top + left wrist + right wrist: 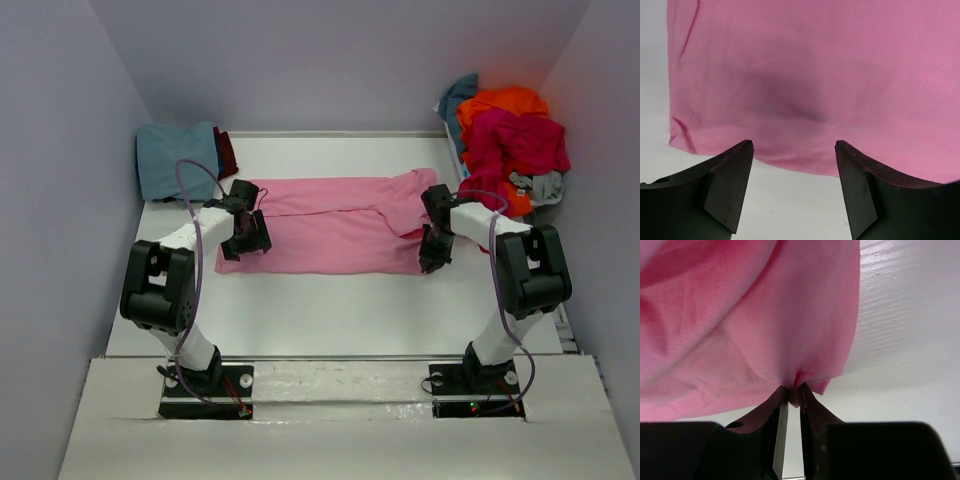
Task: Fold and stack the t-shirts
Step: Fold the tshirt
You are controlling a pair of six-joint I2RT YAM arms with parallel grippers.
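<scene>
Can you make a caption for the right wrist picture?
Right hand pinches the edge of the pink t-shirt.

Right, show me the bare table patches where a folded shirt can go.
Widest: white table between the light pink cloth t-shirt and the arm bases. Narrower strip behind it, between the folded teal-blue shirt and the heaped orange-and-crimson shirt pile. Both far corners are crowded.

No legible txt, labels, brands, nos. or signs in any of the 3 views.
</scene>
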